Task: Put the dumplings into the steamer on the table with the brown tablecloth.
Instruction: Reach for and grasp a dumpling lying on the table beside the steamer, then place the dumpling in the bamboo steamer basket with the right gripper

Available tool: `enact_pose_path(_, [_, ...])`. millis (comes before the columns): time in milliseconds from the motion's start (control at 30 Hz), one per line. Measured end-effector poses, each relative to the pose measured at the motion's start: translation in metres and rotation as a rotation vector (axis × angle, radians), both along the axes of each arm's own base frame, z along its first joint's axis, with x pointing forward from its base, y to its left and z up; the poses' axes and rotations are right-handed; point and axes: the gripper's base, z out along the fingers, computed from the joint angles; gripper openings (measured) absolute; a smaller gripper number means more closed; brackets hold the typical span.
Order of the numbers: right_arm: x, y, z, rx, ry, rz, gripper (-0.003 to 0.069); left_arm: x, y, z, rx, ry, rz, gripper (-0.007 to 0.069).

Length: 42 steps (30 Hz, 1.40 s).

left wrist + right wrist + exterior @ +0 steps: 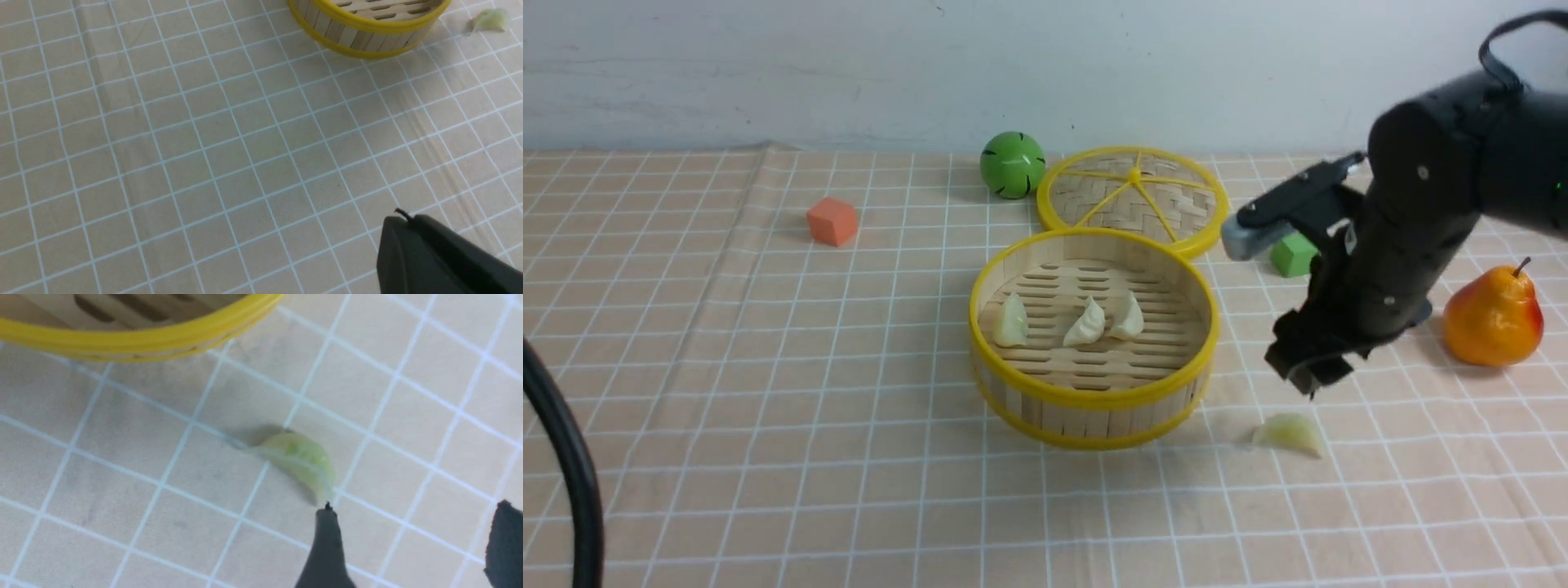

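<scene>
With the right pincer (pixel 1313 369) gaping wide and empty just above the one greenish dumpling (pixel 1289 433) lying on the tabletop (pixel 768 408) at lower right beside the steamer (pixel 1094 392), an off-centre descent may clip its thin edge and skid it away.

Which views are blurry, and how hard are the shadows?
Front view: round bamboo steamer with yellow rims crisp, shadows soft and faint. Right wrist view: pale green crescent dumpling smeared, dark right claw out of focus. Left wrist view: grid-lined brown tablecloth sharp, dark left claw soft.
</scene>
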Motion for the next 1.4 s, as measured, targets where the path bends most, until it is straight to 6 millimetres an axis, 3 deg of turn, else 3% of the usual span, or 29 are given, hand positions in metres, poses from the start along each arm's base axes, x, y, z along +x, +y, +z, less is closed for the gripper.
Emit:
enact_pose_path(67, [0.002, -0.001, -0.022, 0.023, 0.005, 0.031, 0.0494, 0.000, 0.000, 0.000, -0.003, -0.001, -0.001, -0.0006])
enact_pose_path(167, [0.007, -0.001, -0.036, 0.017, 0.014, 0.050, 0.0494, 0.000, 0.000, 0.000, -0.004, 0.000, -0.002, -0.0003])
enact_pose_path(267, [0.015, 0.001, -0.063, 0.000, 0.040, 0.065, 0.0493, 0.000, 0.000, 0.000, -0.005, 0.000, -0.003, -0.0001])
enact_pose_path(433, [0.018, 0.001, -0.079, -0.009, 0.069, 0.069, 0.0479, 0.000, -0.001, 0.000, -0.012, 0.004, -0.007, 0.0001])
enact_pose_path(533, [0.018, 0.002, -0.079, -0.005, 0.072, 0.069, 0.0384, -0.001, -0.001, 0.000, -0.013, 0.005, -0.008, 0.0001])
enact_pose_path(667, [0.019, 0.002, -0.078, -0.008, 0.076, 0.071, 0.0200, -0.001, -0.001, 0.000, -0.013, 0.005, -0.008, 0.0002])
enact_pose_path(867, [0.023, 0.005, -0.052, 0.003, 0.042, 0.074, 0.0203, -0.001, -0.001, 0.000, -0.014, 0.006, -0.008, 0.0008])
enact_pose_path(1000, [0.024, 0.033, 0.013, 0.105, -0.079, 0.105, 0.0203, 0.000, -0.002, 0.001, -0.020, -0.003, -0.009, 0.0012])
enact_pose_path(1033, [0.024, 0.035, 0.015, 0.113, -0.085, 0.107, 0.0203, 0.000, -0.002, 0.001, -0.020, -0.003, -0.009, 0.0013])
enact_pose_path(1133, [0.024, 0.065, 0.039, 0.217, -0.133, 0.141, 0.0203, 0.001, -0.002, 0.002, -0.026, -0.016, -0.009, 0.0015])
enact_pose_path(1233, [0.027, 0.086, 0.037, 0.260, -0.156, 0.168, 0.0203, 0.001, -0.002, 0.002, -0.027, -0.019, -0.009, 0.0018])
enact_pose_path(1367, [0.035, 0.105, 0.015, 0.260, -0.142, 0.190, 0.0203, 0.001, -0.002, 0.002, -0.028, -0.020, -0.009, 0.0018])
enact_pose_path(1400, [0.038, 0.110, 0.001, 0.254, -0.120, 0.192, 0.0203, 0.001, -0.002, 0.002, -0.027, -0.018, -0.009, 0.0020])
